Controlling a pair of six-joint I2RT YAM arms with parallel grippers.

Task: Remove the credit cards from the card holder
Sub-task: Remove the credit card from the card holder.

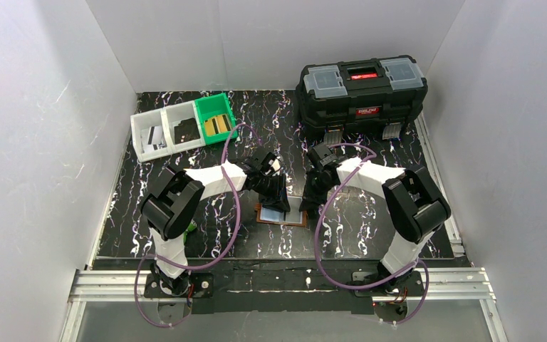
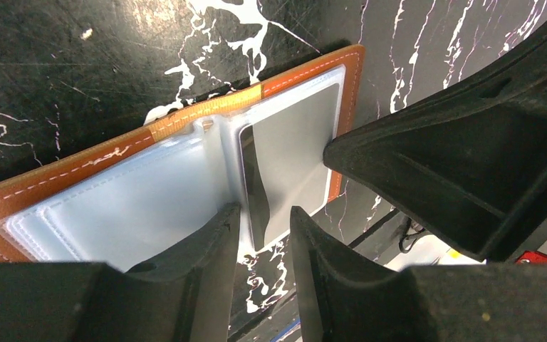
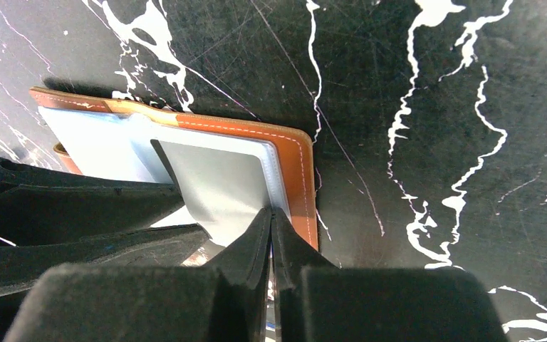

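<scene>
Low in top view first: card holder (image 1: pixel 283 216) lies open, flat on table (image 1: pixel 360 231), centre frame, between both arms. Left gripper (image 2: pixel 263 239) parted, fingers straddling dark leaf (image 2: pixel 255 178) at fold, not clamped. Right gripper (image 3: pixel 271 224) closed to thin slit at edge of grey card (image 3: pixel 217 189); whether it pinches card or only pocket, we cannot tell. Card mostly inside pocket. We judge: holder opened, extraction barely begun, no card out. Further back: bins (image 1: pixel 178 128) upper left, toolbox (image 1: pixel 362 96) upper right.

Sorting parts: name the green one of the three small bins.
The green plastic bin at the row's right end, nearest the black toolbox; the others are white.
</scene>
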